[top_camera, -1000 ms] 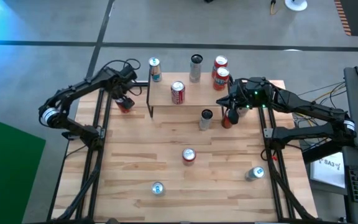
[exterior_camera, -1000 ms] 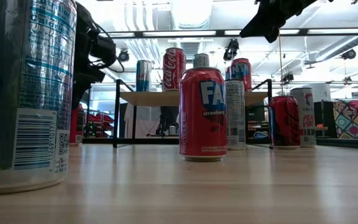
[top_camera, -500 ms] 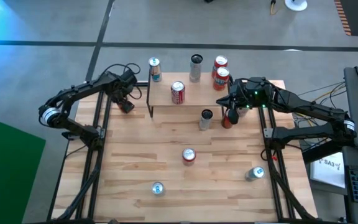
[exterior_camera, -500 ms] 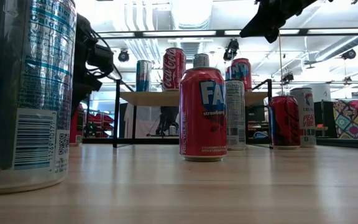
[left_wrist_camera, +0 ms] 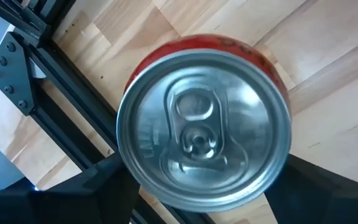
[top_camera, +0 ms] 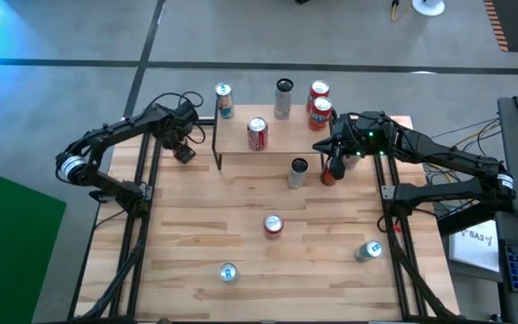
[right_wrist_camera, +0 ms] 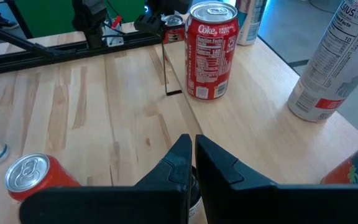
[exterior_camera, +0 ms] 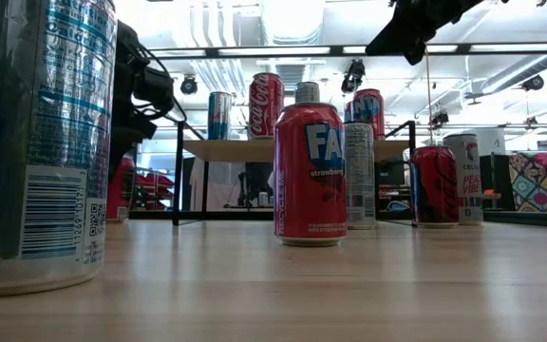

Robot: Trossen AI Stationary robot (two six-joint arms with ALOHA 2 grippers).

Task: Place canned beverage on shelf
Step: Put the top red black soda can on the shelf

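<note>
A red can (left_wrist_camera: 204,118) stands upright on the table at its far left, just left of the shelf (top_camera: 281,137). My left gripper (top_camera: 183,151) points down over this can and hides it in the high view. In the left wrist view its open fingers (left_wrist_camera: 92,186) stand on either side of the can's top. A Coke can (top_camera: 257,133) stands on the shelf. My right gripper (top_camera: 335,151) hangs shut above the shelf's right end, holding nothing. My left gripper comes down from above with one finger (left_wrist_camera: 328,186) on each side of the red can's wall, just below its rim (left_wrist_camera: 278,155). I cannot tell whether the fingers touch the wall. The can stands upright on the table.
On the shelf also stand a blue can (top_camera: 224,99), a dark-topped can (top_camera: 282,97) and two red cans (top_camera: 319,102). In front of it are a black-topped can (top_camera: 298,171) and a red can (top_camera: 329,173). Nearer stand a Fanta can (top_camera: 272,225), a silver can (top_camera: 369,251) and a blue can (top_camera: 228,274).
My left gripper has sunk a little over the red can at the table's far left, so the can that showed beside it in the high view is now covered. The right arm has kept still.
</note>
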